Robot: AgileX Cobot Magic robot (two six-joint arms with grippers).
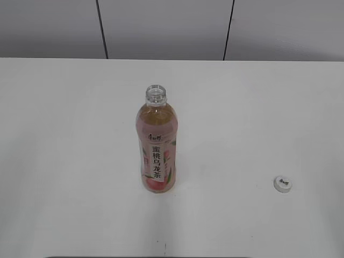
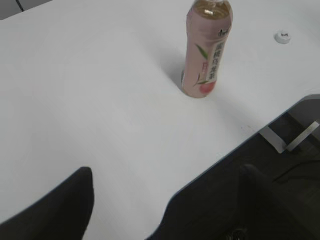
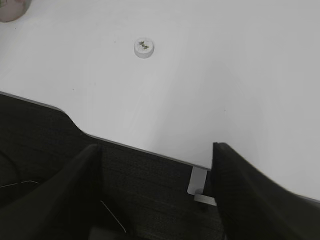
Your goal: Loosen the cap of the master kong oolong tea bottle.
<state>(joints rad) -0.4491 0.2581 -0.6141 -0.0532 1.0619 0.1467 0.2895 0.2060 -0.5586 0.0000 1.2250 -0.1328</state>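
The master kong oolong tea bottle (image 1: 156,145) is standing upright near the middle of the white table (image 1: 64,161), and its neck is showing open threads — nothing is sitting on the mouth. Pale amber tea is filling it up to the shoulder, and the pink-and-white label with black Chinese characters and a peach picture is facing the exterior camera. The cap (image 1: 282,183) is lying flat on the table well apart from the bottle, off to the right and a little nearer the front edge, with its grey-marked top facing up.

In the left wrist view the bottle (image 2: 206,50) is standing toward the top of the frame, its mouth cut off by the upper edge, and the cap (image 2: 282,37) is showing as a small white disc beyond it. The left gripper (image 2: 165,207) is hanging high above the table, well away from the bottle; its two dark fingers (image 2: 60,210) are spread wide with nothing between them.

In the right wrist view the cap (image 3: 144,47) is resting on the bare tabletop, and a sliver of what is probably the bottle's base (image 3: 12,9) is peeking in at the top left corner. The right gripper (image 3: 155,192) is hovering over the table's edge, short of the cap, with its jaws parted and empty — dark floor is showing between the fingers (image 3: 250,200).
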